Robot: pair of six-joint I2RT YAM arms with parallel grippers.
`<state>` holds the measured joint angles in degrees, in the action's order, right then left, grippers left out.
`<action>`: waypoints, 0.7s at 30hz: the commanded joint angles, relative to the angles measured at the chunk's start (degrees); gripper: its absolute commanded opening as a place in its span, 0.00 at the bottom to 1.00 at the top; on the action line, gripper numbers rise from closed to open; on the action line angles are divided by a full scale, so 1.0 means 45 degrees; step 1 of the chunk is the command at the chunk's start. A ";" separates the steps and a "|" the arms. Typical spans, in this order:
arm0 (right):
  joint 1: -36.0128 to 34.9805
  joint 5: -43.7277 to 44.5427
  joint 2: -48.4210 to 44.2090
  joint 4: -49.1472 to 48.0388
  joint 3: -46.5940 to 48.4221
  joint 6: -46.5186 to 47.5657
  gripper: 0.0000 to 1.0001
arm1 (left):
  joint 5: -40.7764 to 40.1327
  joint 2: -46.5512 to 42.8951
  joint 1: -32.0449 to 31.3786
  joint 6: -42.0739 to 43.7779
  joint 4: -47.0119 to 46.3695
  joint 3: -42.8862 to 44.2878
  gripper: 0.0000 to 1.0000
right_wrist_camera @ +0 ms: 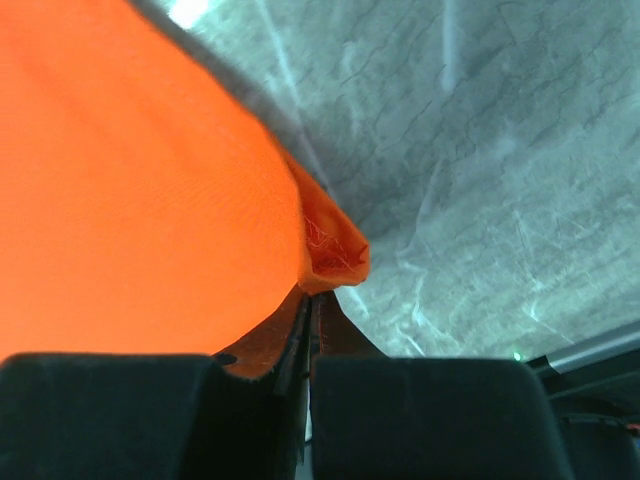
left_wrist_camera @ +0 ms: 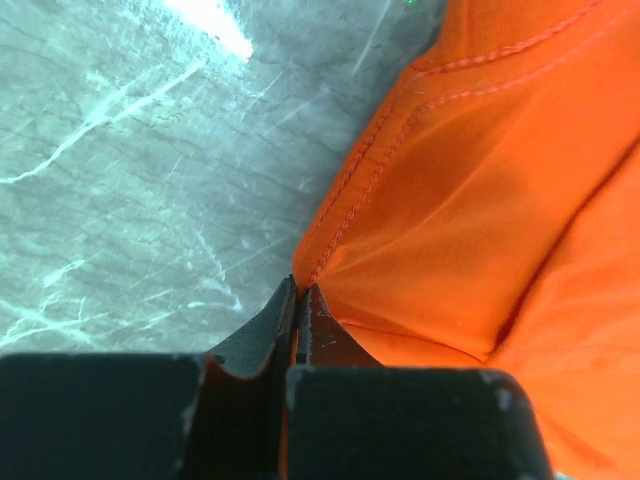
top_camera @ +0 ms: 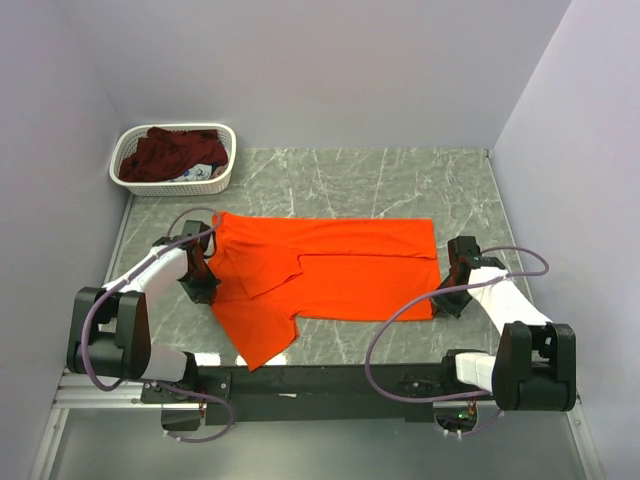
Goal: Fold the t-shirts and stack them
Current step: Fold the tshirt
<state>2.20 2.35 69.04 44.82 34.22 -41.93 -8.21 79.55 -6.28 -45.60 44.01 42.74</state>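
Note:
The orange t-shirt (top_camera: pixel 330 275) lies spread across the middle of the marble table, partly folded, with one flap hanging toward the front edge. My left gripper (top_camera: pixel 203 283) is shut on its left hemmed edge; in the left wrist view the stitched seam (left_wrist_camera: pixel 350 200) runs into the pinched gripper (left_wrist_camera: pixel 300 295). My right gripper (top_camera: pixel 447 290) is shut on the shirt's right corner, which curls over the shut gripper (right_wrist_camera: pixel 315 300) in the right wrist view, the orange shirt (right_wrist_camera: pixel 150 200) filling the left. The maroon t-shirt (top_camera: pixel 165 155) lies crumpled in the basket.
The white lattice basket (top_camera: pixel 222 180) stands at the back left corner against the wall. Grey walls close the table on three sides. The metal rail (top_camera: pixel 320 380) with the arm bases runs along the front edge.

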 commanded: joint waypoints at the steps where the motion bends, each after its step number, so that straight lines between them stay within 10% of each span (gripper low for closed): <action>1: 0.0078 0.0005 -0.0497 0.0741 0.0890 0.0509 0.00 | -0.0071 -0.0353 0.0107 0.0427 0.0805 0.0852 0.01; 21: 0.0059 0.0474 0.1806 0.1486 0.4505 0.2599 0.00 | 0.0280 0.0875 0.0439 0.0876 0.2427 0.4015 0.03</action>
<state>2.20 2.57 75.68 51.16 51.57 -32.49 -6.98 81.97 -5.13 -43.22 53.17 57.41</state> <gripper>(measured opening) 0.009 0.034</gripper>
